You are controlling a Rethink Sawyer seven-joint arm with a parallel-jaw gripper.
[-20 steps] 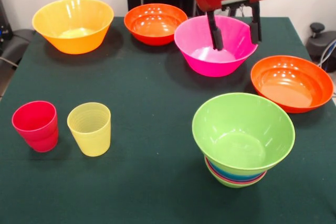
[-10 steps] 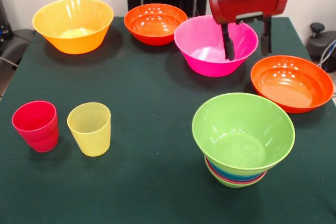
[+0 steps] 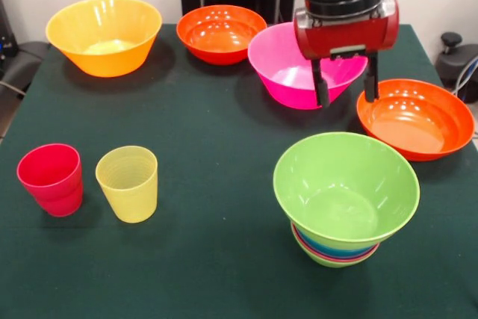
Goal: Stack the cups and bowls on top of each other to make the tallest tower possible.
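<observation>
The hand (image 3: 346, 89) hangs empty, fingers spread apart, just in front of the pink bowl (image 3: 287, 65).

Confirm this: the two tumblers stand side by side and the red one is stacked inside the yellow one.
Wrong on the stacking. In the front view the red tumbler and the yellow tumbler stand side by side but apart on the table, neither inside the other.
</observation>
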